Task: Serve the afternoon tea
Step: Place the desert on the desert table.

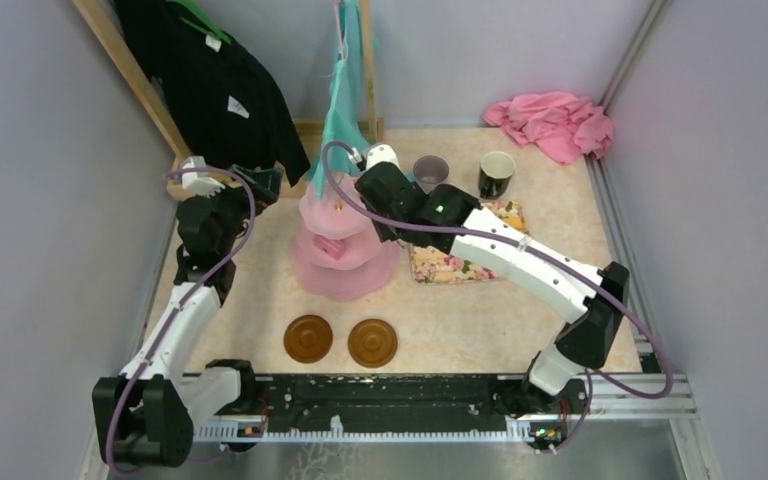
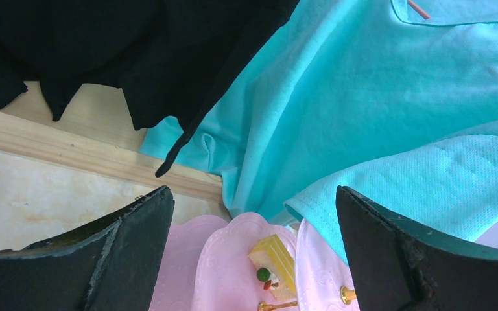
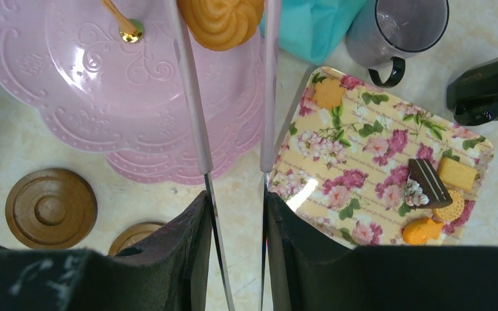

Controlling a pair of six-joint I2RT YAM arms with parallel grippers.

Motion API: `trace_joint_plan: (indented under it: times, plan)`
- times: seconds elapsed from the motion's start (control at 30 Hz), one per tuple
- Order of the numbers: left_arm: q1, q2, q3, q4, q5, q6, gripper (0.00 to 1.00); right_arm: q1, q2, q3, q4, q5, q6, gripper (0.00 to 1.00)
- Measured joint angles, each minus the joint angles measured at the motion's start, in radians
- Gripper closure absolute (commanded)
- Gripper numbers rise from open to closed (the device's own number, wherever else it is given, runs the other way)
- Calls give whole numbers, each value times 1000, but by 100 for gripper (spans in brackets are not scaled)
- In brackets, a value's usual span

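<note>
The right fingers [image 3: 201,259] are clamped on a pair of tongs [image 3: 269,97]. The tong tips pinch a swirled orange cake [image 3: 220,23] out ahead of them, over the top tier of the pink stand [image 3: 91,97]. The left fingers [image 2: 130,253] are spread wide and hold nothing. Just beyond and below them a yellow cake [image 2: 275,262] sits on a tier of the stand.

Serving looks partly done. The yellow cake is placed and the orange one seems close to being set down. A darker pink shape on the middle tier may be another cake, though the overhead view is too small to be sure. To the right of the right fingers, the floral tray [image 3: 363,149] holds more cakes, among them a brown slice [image 3: 428,184]. Beyond the tray stand the grey mug [image 3: 402,32] and the black mug [image 1: 496,172]. The two brown discs [image 3: 50,207] lie bare on the tabletop [image 1: 460,330], to the left of the right fingers.

The teal fabric [image 2: 363,97] hangs down against the top of the stand, just ahead of the left fingers, and could snag the tongs. A black garment [image 2: 104,39] hangs beside it, and the pink cloth [image 1: 552,122] lies well apart.
</note>
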Motion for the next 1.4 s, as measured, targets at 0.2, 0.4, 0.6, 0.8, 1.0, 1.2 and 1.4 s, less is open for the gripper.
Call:
trace_joint_plan:
  times: [0.2, 0.4, 0.6, 0.8, 1.0, 1.2, 1.4]
  plan:
    - [0, 0, 0, 0, 0, 0, 1, 0, 46, 32, -11, -9, -9, 84]
    - [6, 0, 0, 0, 6, -7, 1, 2, 75, 59, -29, -14, -11, 84]
    - [8, 0, 0, 0, 8, -14, 1, 2, 112, 84, -38, -16, -11, 83]
    - [8, 1, 0, 0, 11, -15, 1, 2, 141, 92, -46, -16, -12, 76]
    - [11, 2, 0, 0, 14, -17, 1, 2, 145, 97, -47, -16, -18, 71]
    - [13, 2, 0, 0, 15, -18, 1, 2, 145, 109, -50, -16, -18, 68]
    - [13, 7, 0, 0, 15, -18, 1, 2, 145, 110, -50, -16, -19, 64]
